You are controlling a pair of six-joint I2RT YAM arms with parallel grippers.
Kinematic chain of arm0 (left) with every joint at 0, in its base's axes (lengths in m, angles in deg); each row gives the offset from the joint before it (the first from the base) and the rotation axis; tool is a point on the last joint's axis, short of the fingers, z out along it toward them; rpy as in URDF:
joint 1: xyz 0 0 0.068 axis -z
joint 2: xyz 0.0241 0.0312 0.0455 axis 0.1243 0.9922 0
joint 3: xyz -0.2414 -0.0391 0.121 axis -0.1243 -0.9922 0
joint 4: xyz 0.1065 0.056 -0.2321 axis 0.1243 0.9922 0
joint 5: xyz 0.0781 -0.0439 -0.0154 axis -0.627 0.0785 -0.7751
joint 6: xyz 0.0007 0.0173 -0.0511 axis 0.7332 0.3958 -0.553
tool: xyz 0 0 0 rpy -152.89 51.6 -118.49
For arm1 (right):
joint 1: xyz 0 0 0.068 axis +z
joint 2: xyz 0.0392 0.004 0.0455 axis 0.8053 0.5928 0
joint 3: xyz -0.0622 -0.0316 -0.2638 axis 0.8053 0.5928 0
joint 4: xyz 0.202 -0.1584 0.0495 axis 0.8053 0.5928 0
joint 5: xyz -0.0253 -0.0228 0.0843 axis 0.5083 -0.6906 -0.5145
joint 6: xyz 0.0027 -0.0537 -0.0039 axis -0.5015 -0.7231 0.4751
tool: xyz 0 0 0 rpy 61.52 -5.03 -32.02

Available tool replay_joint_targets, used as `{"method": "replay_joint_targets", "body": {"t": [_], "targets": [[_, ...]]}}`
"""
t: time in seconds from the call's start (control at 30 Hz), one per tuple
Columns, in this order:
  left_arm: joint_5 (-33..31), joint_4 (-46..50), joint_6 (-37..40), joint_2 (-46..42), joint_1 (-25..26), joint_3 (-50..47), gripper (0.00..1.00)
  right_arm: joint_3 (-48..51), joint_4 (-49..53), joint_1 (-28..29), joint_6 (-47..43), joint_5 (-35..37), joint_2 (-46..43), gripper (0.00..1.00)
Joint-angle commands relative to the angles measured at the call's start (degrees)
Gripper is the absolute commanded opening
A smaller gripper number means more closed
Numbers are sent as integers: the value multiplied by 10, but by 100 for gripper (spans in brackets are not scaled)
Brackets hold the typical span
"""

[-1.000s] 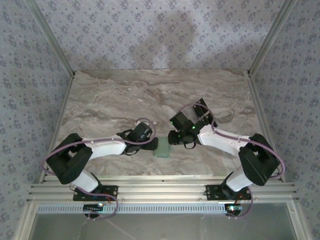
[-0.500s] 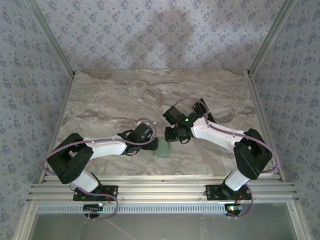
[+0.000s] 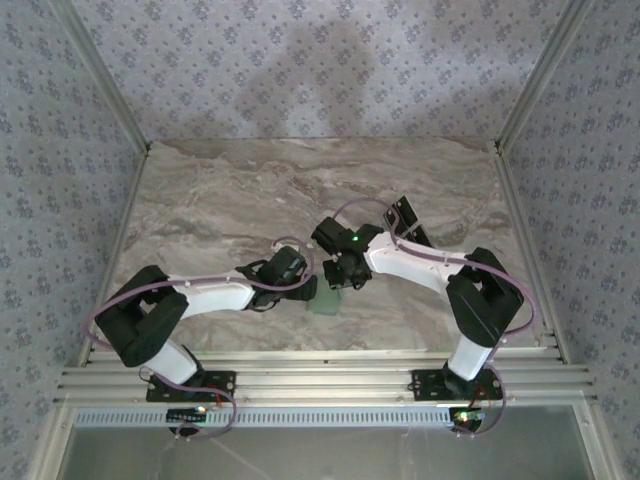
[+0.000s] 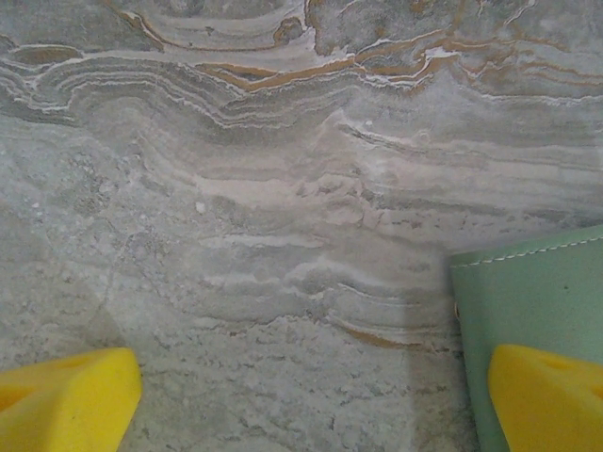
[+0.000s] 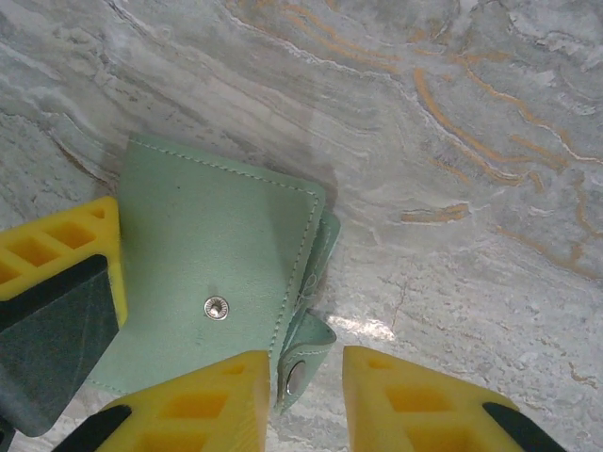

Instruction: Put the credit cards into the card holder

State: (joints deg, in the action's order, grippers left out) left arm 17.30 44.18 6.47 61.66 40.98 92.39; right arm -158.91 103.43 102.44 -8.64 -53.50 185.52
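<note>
Grey-brown marbled tabletop (image 3: 250,190), blue-grey floral-patterned walls (image 3: 320,60), aluminium rails (image 3: 320,380) at near edge

Card holder (image 5: 203,254) on marble table (image 3: 230,190)

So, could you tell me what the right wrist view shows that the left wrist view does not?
Right wrist: the face of the holder with its snap stud, and the tab sitting between the parted fingers of the right gripper. Left wrist: the left gripper, wide open, with one finger over a corner of the holder. Both: the green holder lying on the marble table.
</note>
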Motion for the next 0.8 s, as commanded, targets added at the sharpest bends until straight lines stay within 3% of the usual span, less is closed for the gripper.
{"method": "replay_joint_targets", "body": {"t": [0.0, 0.2, 0.4, 0.67, 0.77], "targets": [[27, -37, 7, 34, -1, 0, 96, -18, 23, 5, -9, 12, 10, 27], [27, -38, 7, 35, -1, 1, 96, -18, 19, 10, -11, 11, 21, 27], [27, -39, 8, 35, -1, 1, 96, -10, 17, 10, -12, 2, 22, 16], [25, -39, 8, 35, -1, 1, 96, -2, 16, 11, -12, 3, 20, 15], [24, -37, 9, 34, -1, 0, 96, 1, 15, 12, -13, 3, 19, 6]]}}
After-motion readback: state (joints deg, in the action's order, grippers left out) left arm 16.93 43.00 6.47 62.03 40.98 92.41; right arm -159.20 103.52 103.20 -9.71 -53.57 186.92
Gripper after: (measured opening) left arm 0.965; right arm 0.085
